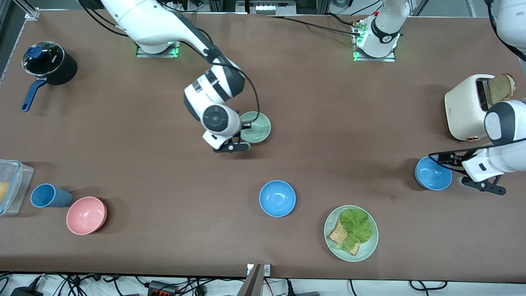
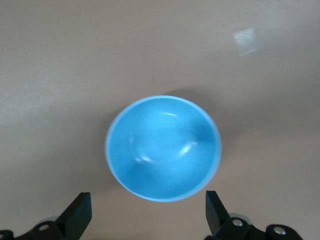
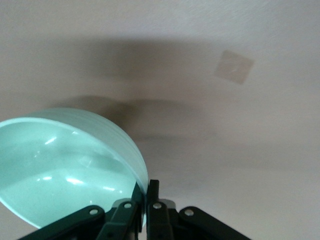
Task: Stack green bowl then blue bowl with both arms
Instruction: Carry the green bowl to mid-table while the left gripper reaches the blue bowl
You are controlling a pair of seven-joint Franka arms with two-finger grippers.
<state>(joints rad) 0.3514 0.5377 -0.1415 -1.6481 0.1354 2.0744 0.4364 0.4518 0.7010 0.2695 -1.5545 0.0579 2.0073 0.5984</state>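
The green bowl (image 1: 258,127) is near the table's middle, pinched by its rim in my right gripper (image 1: 241,142). In the right wrist view the gripper (image 3: 147,189) is shut on the rim of the tilted bowl (image 3: 65,165), which casts a shadow on the table. A blue bowl (image 1: 432,174) sits toward the left arm's end of the table. My left gripper (image 1: 452,170) is open just beside and above it. In the left wrist view the bowl (image 2: 163,147) lies ahead of the spread fingers (image 2: 80,212), and the gripper (image 2: 147,200) is empty. A second blue bowl (image 1: 277,198) sits nearer the front camera.
A pale green plate (image 1: 370,246) with lettuce and toast lies near the front edge. A white toaster (image 1: 466,109) with bread stands by the left arm. A pink bowl (image 1: 86,215), blue cup (image 1: 48,195), clear container (image 1: 12,185) and black pot (image 1: 51,63) are at the right arm's end.
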